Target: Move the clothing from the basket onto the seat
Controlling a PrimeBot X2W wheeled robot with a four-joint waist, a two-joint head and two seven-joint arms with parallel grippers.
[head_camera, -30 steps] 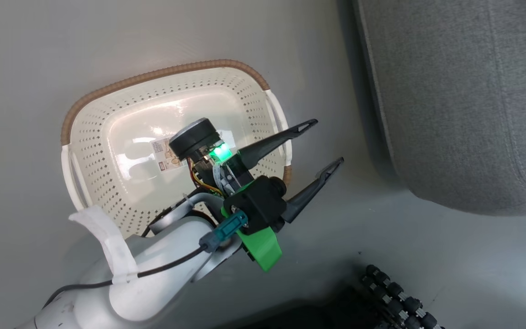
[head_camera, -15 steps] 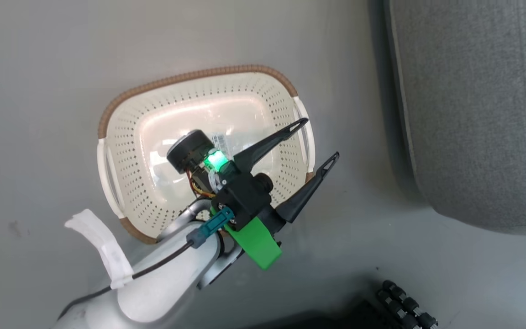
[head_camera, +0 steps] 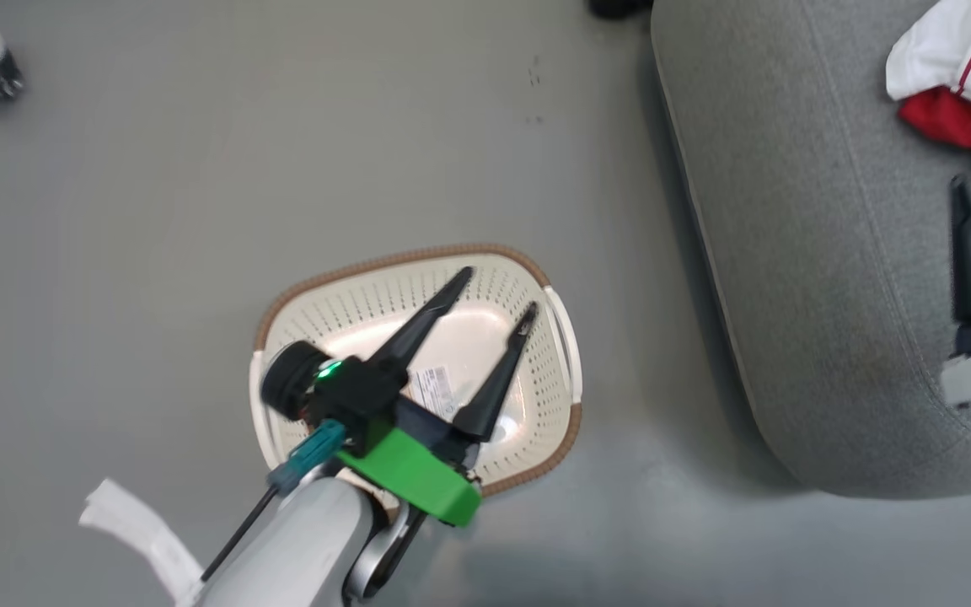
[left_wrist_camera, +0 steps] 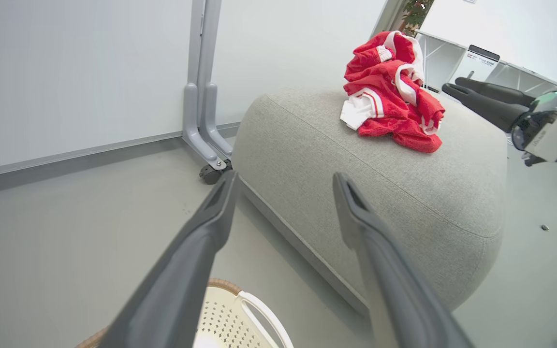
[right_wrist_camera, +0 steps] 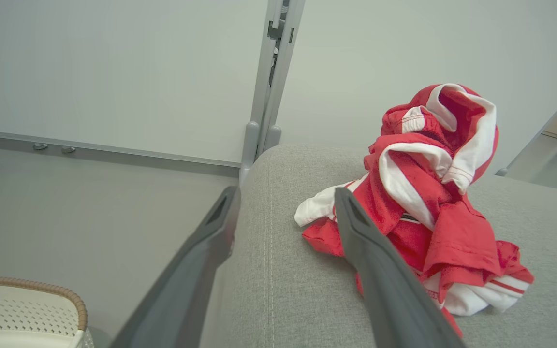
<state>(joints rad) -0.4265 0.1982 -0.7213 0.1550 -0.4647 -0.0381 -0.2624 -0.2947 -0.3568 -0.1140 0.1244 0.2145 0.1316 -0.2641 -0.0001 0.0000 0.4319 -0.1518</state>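
Red on grey now, after a head turn: shows the clothing [head_camera: 970, 93] heaped on the seat [head_camera: 806, 211] at 2 o'clock, free of any grip. Finds the right gripper [right_wrist_camera: 285, 193] spread wide at 6 o'clock of the heap, holding nothing; looks like a fresh release. Keeps the left gripper [head_camera: 496, 292] open too, empty, over the basket [head_camera: 401, 255] at 6 o'clock. Shows inside the basket just a label sticker [head_camera: 435, 389], same as a second ago. Leaves probably nothing more to move.

Nothing legible — the sticker [head_camera: 435, 389] in the basket [head_camera: 405, 255] blurs.
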